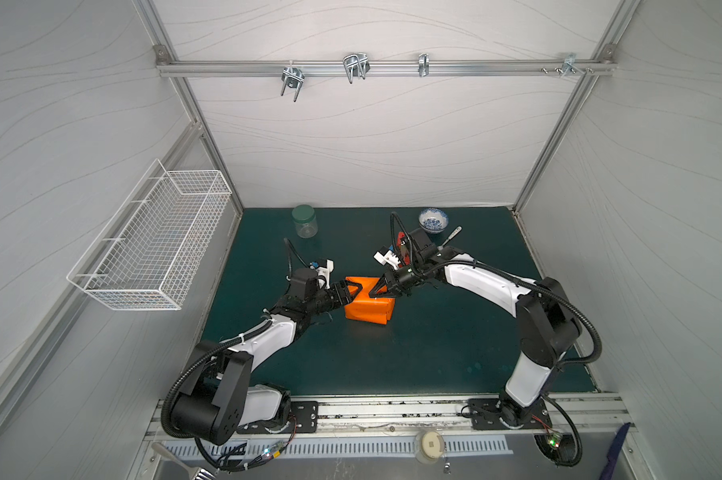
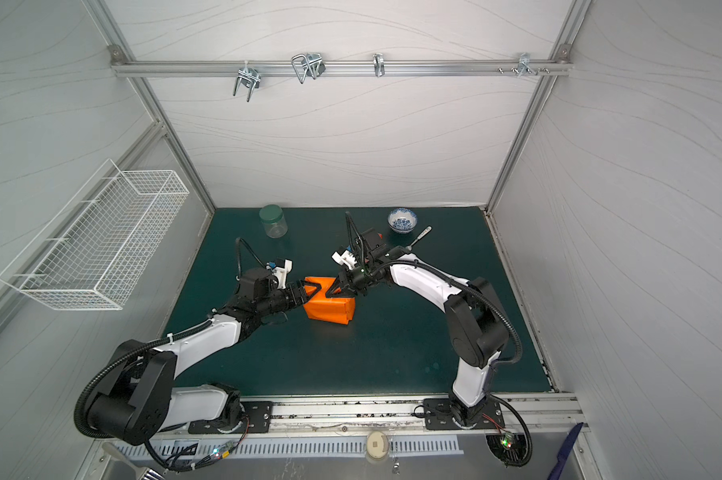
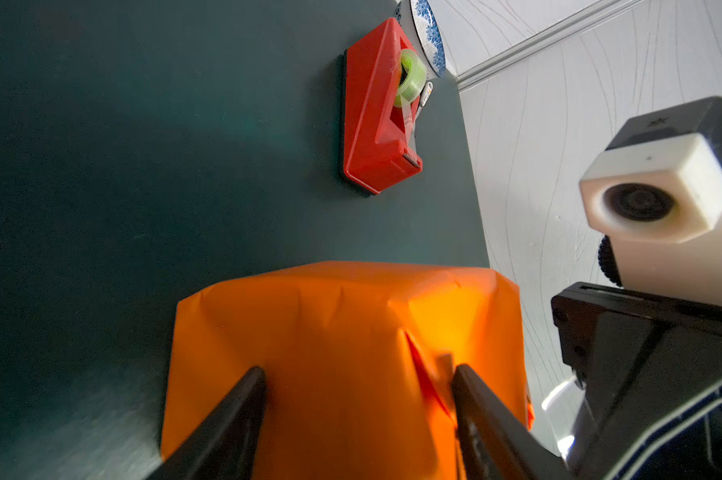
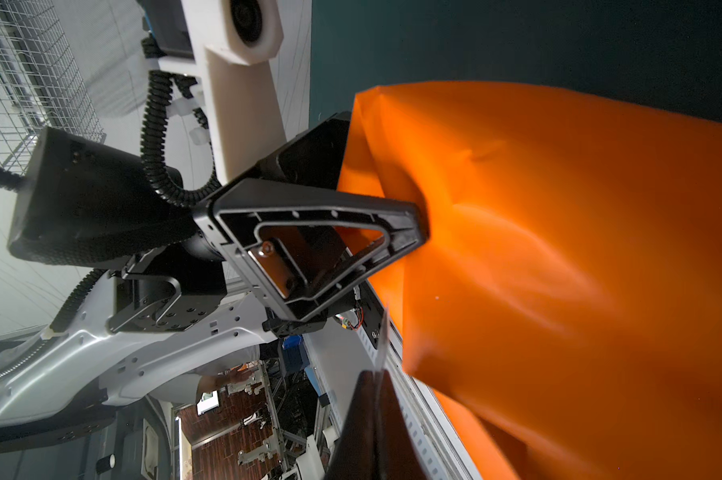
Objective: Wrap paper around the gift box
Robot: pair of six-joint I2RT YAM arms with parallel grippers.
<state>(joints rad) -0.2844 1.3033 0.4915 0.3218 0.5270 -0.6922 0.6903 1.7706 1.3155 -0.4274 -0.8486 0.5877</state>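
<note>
No text, label, brand, number or sign can be read in any view. The one candidate is a small pale mark (image 3: 658, 123) on the black housing of the camera (image 3: 641, 201) seen from the left wrist, and it is too blurred to make out.
</note>
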